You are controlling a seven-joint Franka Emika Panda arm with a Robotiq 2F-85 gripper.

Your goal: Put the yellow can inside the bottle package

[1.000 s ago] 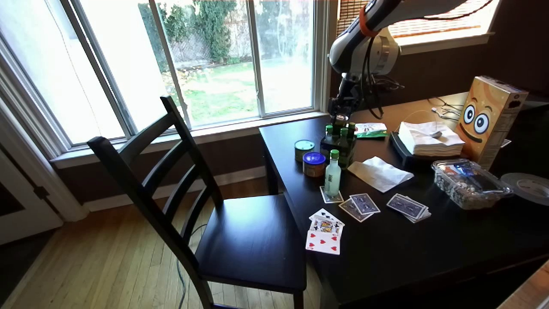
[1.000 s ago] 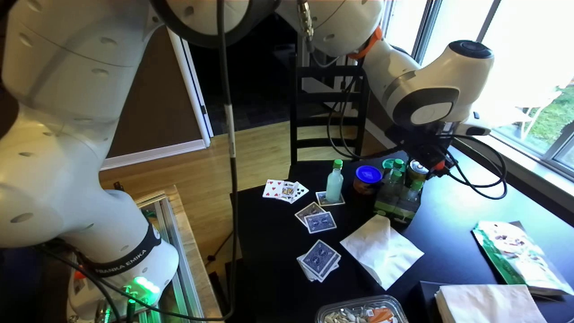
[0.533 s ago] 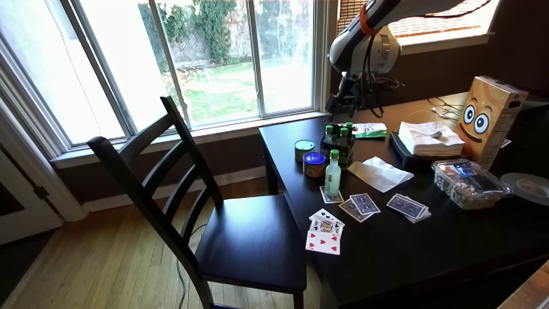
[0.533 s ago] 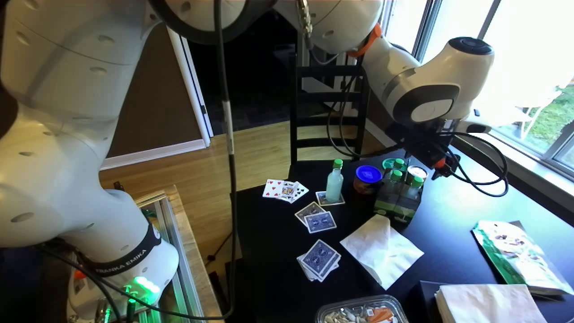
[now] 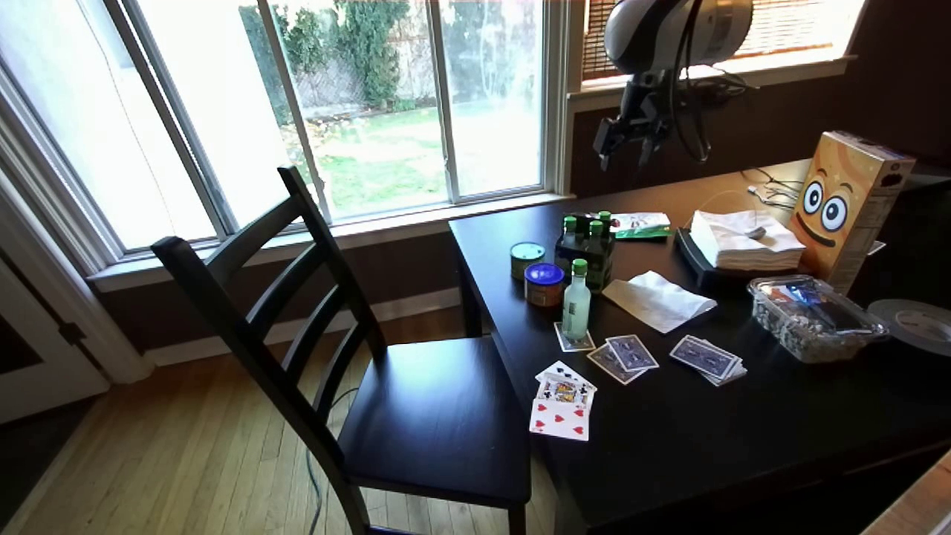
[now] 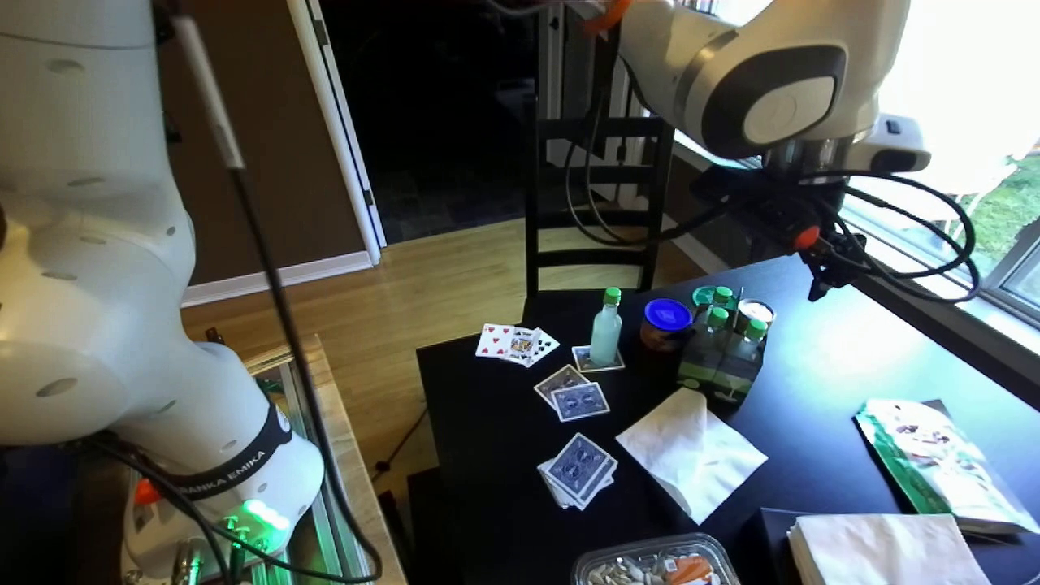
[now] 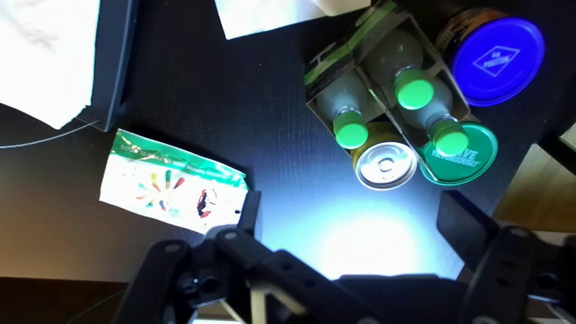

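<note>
The yellow can [image 7: 385,164], silver lid up, stands in a corner compartment of the bottle package [image 7: 332,63], a low green-and-dark carton. Three green-capped bottles [image 7: 413,90] fill its other compartments. In an exterior view the can's lid [image 6: 757,309] shows behind the bottles at the carton [image 6: 715,380]; in the view from the chair side the bottles largely hide it. My gripper [image 7: 351,213] is open with nothing between its fingers. It hangs well above the table, up and away from the carton, as an exterior view shows my gripper [image 5: 624,157].
Beside the carton are a blue-lidded tin [image 5: 544,284] and a green-lidded tin [image 5: 527,260]. A lone bottle [image 6: 605,329] stands on a card. Also on the table lie cards [image 6: 578,470], a napkin [image 6: 691,455], a snack bag [image 7: 173,184], a napkin stack [image 5: 743,238] and a tan box [image 5: 847,208].
A second ago my gripper was down at the carton, closed on the can's top. It has let go and risen clear, while the can stays in the carton.
</note>
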